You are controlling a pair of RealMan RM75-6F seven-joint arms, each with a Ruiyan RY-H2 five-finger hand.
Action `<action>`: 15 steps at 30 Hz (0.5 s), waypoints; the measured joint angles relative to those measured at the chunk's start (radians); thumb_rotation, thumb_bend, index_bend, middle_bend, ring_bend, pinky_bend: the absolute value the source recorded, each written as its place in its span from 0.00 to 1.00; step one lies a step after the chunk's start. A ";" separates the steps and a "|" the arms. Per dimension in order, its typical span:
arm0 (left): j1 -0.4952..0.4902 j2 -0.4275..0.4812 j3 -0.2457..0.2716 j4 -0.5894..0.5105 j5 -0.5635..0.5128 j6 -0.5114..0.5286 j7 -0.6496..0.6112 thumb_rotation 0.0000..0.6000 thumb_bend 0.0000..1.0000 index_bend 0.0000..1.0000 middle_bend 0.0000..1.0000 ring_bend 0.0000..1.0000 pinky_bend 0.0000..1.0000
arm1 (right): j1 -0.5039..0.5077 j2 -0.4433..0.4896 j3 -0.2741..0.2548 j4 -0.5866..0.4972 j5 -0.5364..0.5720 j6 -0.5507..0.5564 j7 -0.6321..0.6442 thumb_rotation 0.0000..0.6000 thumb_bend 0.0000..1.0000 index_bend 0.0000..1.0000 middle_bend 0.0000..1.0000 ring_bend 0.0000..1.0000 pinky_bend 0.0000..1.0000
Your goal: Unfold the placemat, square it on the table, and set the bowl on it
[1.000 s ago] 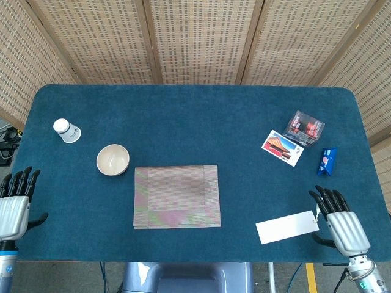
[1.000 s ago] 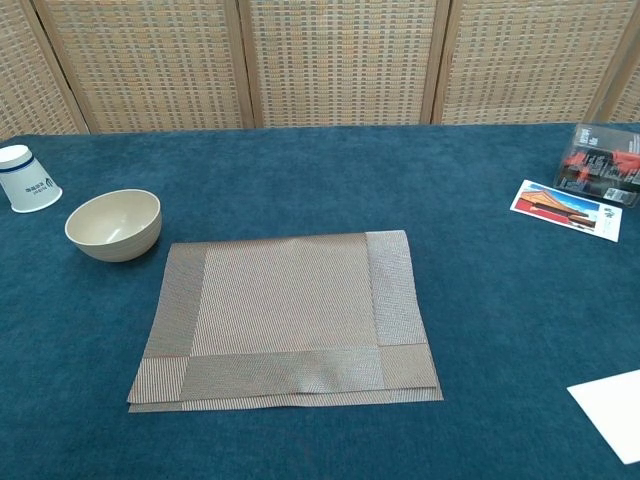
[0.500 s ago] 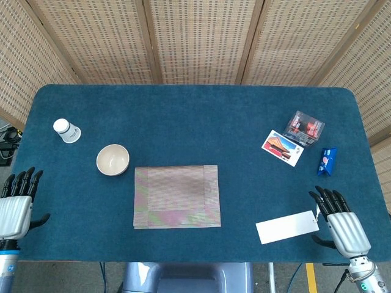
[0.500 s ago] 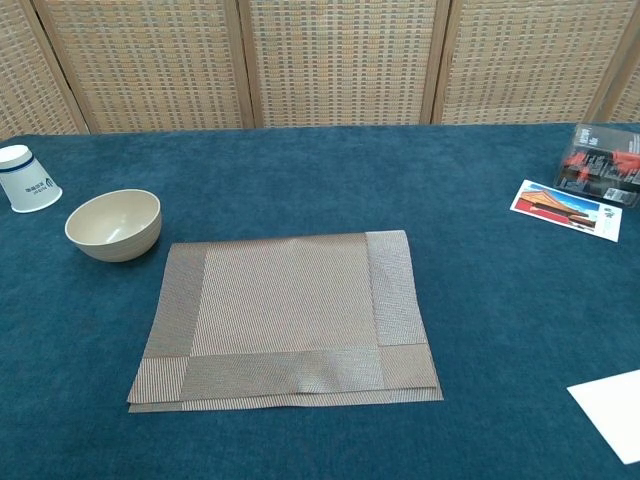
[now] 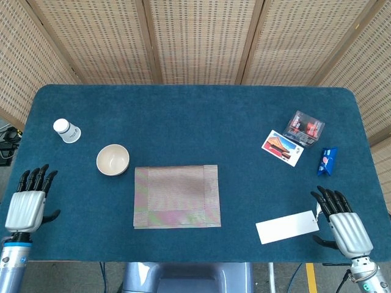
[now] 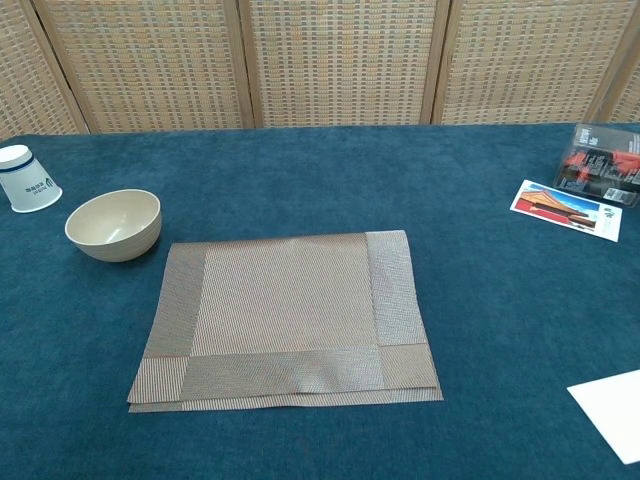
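Placemat folded, mid-table between left robot hand and right robot hand, both spread, empty

Both the left hand and right hand have ribbed silver backs and black fingers.

Table: matt blue napped cloth. Placemat: woven, ribbed, faint sheen. Bowl: smooth cream, semi-matt. Cup: white paper. Screen: woven cane, wood-framed. Box: glossy clear plastic.
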 measured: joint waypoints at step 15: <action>-0.227 -0.207 -0.130 0.152 -0.266 -0.226 0.247 1.00 0.20 0.22 0.00 0.00 0.00 | -0.001 0.029 0.009 -0.017 0.014 0.006 0.039 1.00 0.08 0.09 0.00 0.00 0.00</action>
